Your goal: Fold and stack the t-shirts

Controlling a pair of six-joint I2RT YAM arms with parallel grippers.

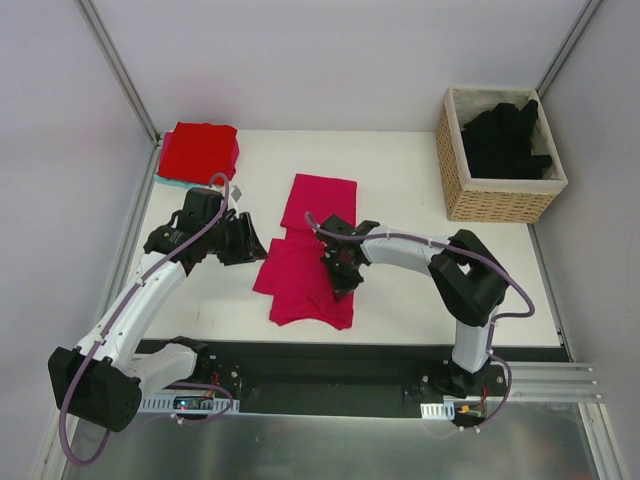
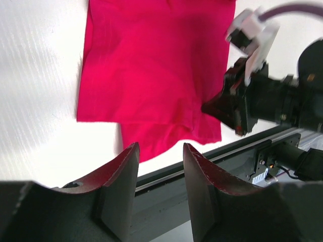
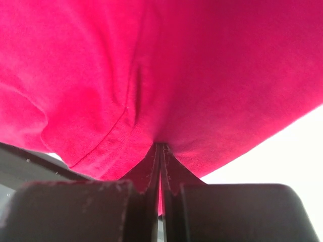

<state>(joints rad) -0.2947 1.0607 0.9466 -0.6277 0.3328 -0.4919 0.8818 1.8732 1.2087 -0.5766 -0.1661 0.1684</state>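
No readable text, brand, number or sign in any view.
Magenta t-shirt (image 1: 290, 285): visible cloth carries no legible print.
White sticker (image 2: 260, 176) on hardware at near table edge, left wrist view: dark marks on it, too small and blurred to read.
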